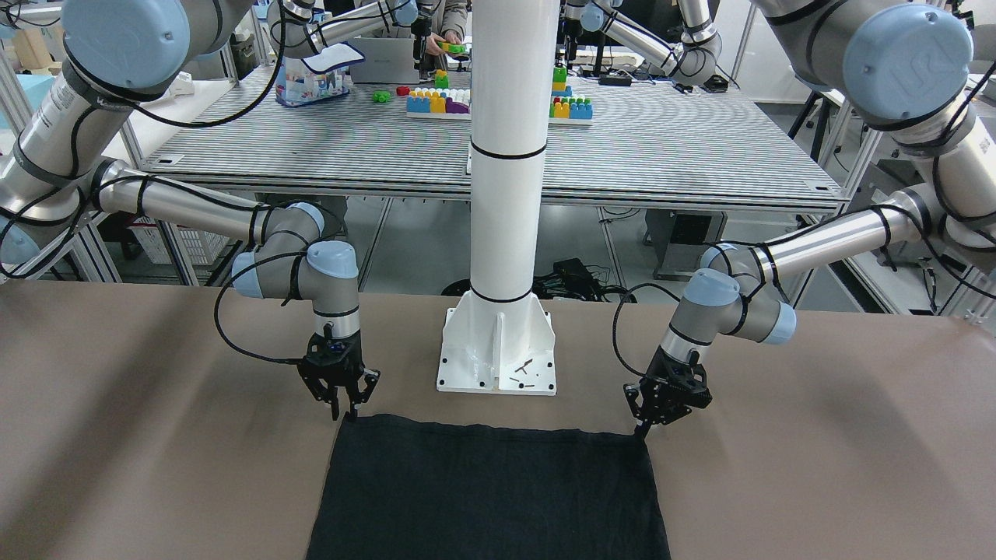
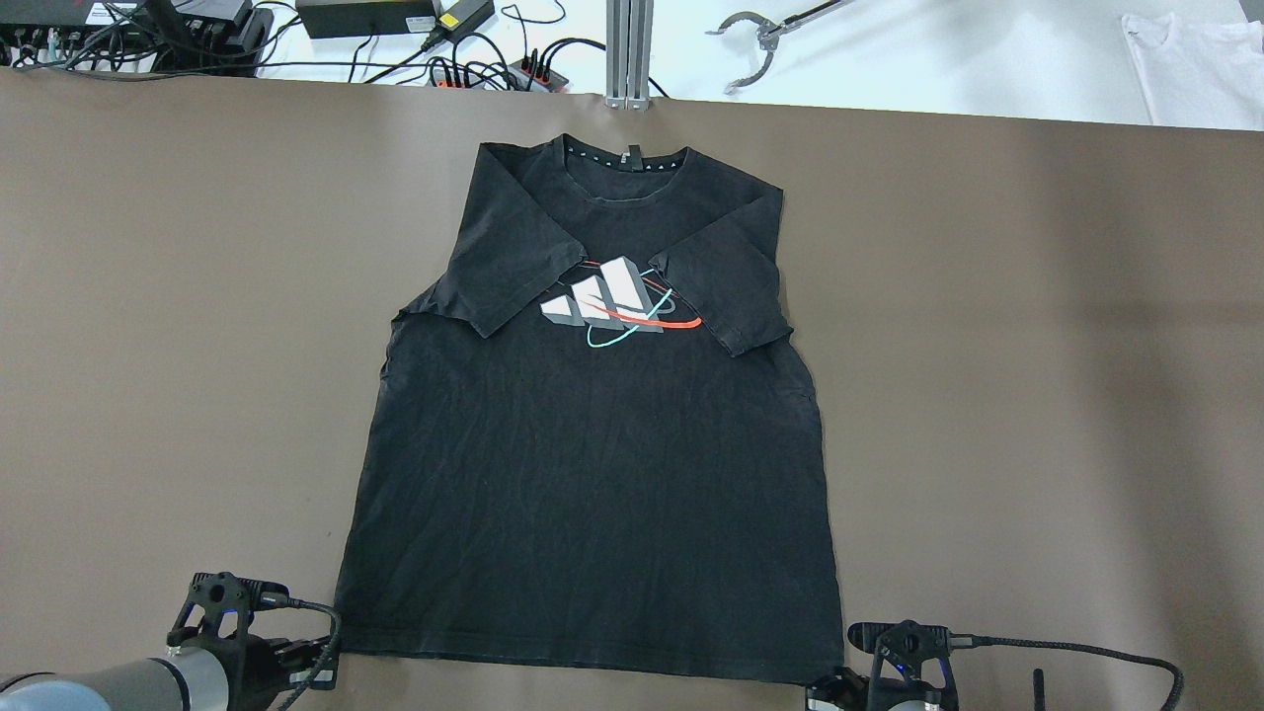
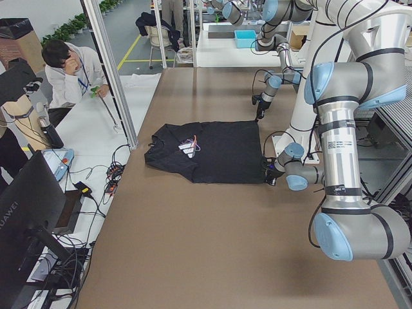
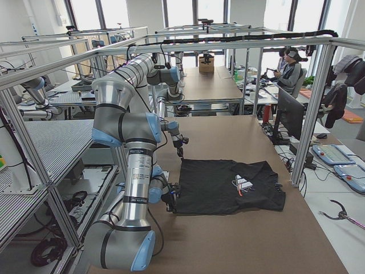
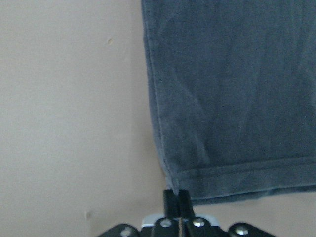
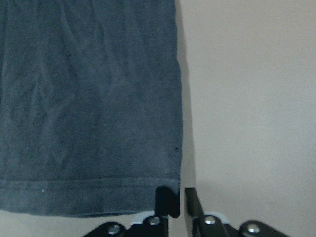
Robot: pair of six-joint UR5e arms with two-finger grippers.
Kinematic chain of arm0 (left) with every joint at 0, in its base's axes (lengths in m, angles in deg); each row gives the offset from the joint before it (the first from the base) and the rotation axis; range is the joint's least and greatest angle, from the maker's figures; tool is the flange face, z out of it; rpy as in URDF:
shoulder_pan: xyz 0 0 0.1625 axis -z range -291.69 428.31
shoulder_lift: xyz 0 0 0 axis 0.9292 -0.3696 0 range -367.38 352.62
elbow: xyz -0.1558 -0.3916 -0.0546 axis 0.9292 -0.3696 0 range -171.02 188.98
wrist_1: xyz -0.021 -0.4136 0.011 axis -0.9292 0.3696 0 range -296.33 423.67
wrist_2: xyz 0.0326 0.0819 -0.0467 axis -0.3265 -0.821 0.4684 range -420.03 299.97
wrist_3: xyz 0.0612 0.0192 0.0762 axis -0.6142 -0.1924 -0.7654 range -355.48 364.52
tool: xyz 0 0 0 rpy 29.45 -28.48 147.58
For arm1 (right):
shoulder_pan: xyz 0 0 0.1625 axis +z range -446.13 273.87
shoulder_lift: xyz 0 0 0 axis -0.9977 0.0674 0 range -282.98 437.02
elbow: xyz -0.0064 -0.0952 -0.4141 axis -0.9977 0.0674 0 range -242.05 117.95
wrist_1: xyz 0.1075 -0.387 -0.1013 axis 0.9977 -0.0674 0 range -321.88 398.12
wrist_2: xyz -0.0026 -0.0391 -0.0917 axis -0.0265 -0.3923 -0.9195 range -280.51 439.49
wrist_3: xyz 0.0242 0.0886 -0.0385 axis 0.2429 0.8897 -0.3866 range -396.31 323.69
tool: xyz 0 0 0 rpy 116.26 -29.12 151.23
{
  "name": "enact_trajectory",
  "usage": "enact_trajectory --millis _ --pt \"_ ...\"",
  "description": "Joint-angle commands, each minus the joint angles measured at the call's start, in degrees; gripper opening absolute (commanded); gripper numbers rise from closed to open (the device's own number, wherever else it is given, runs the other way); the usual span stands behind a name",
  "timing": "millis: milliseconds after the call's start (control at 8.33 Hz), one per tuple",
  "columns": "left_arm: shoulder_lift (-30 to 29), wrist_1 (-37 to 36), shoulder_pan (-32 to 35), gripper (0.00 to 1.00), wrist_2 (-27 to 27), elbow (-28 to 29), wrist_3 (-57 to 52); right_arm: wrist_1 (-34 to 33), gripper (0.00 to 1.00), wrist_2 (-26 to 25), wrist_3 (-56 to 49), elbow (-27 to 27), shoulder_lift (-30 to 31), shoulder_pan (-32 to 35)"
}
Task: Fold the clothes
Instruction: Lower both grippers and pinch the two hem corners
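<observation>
Brown covering spans the table (image 2: 148, 346), and past its far edge, at the overhead view's left, lie power bricks and tangled cables (image 2: 395, 39). Nearest the robot on that side, the left gripper (image 5: 176, 196) sits at the bottom-left hem corner of the black T-shirt (image 2: 592, 474). Its two fingers are pressed together with no gap between them, and the corner of the hem is pinched at their tips. The shirt lies flat in the middle of the table, front up, with its collar (image 2: 627, 163) toward the far edge and its hem toward the robot, just in front of the white pole's base plate (image 1: 498, 350). Both short sleeves are folded inward over the chest, one (image 2: 504, 267) on the left and one (image 2: 726, 286) on the right, with a white, red and teal logo (image 2: 612, 301) showing between them. At the bottom-right hem corner stands the right gripper (image 6: 180, 197), its fingers a narrow gap apart. One fingertip overlaps the cloth's corner and the other is over bare table, so it is not clamped. Beyond the far edge on the right lies a white garment (image 2: 1195, 54). Under the striped back table sits a white latticed crate (image 1: 183, 241), whose contents cannot be made out.
</observation>
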Motion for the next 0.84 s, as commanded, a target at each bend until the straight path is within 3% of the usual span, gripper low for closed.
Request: enact_trajectory --millis 0,360,721 --pt "0.01 0.0 0.06 0.0 0.09 -0.43 0.0 0.0 0.0 -0.05 0.79 -0.18 -0.09 -0.01" --pt "0.18 -0.17 1.45 0.0 2.18 -3.49 -0.09 0.0 0.0 0.47 0.53 -2.02 -0.71 0.77" --pt "-2.34 -16.98 12.67 0.0 14.81 -14.47 -0.96 -0.35 0.0 4.14 -4.45 -7.03 -1.32 6.81"
